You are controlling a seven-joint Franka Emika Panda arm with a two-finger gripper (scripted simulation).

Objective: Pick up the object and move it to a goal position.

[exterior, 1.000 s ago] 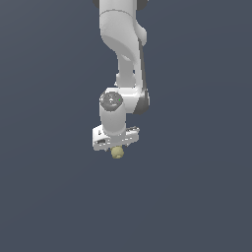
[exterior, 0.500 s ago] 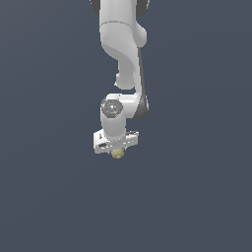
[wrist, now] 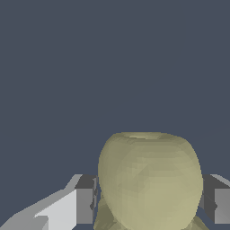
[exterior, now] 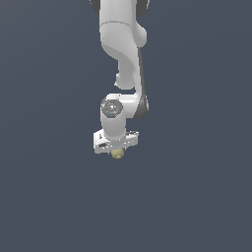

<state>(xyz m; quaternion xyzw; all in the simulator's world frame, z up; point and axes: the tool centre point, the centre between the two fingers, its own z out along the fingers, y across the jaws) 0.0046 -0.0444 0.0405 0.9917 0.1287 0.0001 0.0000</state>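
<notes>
The object (exterior: 117,154) is a small pale yellow-tan roundish lump that shows just under the white gripper (exterior: 117,150) in the exterior view. In the wrist view the object (wrist: 150,179) looks large and sits between the two fingers (wrist: 85,205), whose dark pads press against its sides. The gripper is shut on the object. The hand points straight down from the white arm (exterior: 120,44). The lump's lower part is out of the wrist view, and I cannot tell whether it rests on the ground.
A flat, plain dark grey-blue ground (exterior: 197,197) fills both views. No other object or marker is visible.
The hand has come down a little over the object, so less of the lump shows beneath it than one second ago. Since half a second ago it has barely moved.
</notes>
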